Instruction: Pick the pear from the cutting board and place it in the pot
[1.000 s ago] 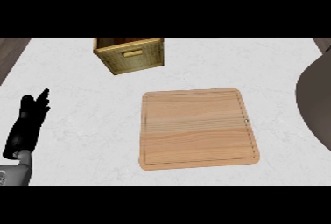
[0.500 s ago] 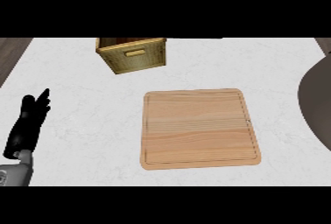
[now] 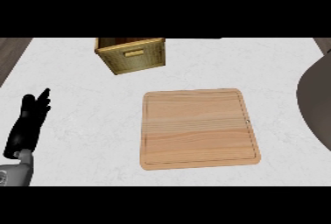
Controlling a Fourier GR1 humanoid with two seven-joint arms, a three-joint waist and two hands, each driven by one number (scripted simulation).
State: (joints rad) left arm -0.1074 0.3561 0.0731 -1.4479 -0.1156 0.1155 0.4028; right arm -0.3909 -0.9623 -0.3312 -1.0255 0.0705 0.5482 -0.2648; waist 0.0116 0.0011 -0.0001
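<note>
cutting board (image 3: 199, 129) at centre lies bare; no pear or pot identifiable, so progress cannot be judged. left robot hand (image 3: 29, 127), 9 o'clock, rests open, holding nothing. wooden box (image 3: 131, 55) at 12 o'clock on bench (image 3: 84, 109).

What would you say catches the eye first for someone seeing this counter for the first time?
The wooden cutting board dominates the middle of the white counter, and nothing lies on it; no pear shows anywhere. A yellow-brown box stands at the far edge, above and left of the board. The black left hand rests open at the view's left, fingers up.
</note>
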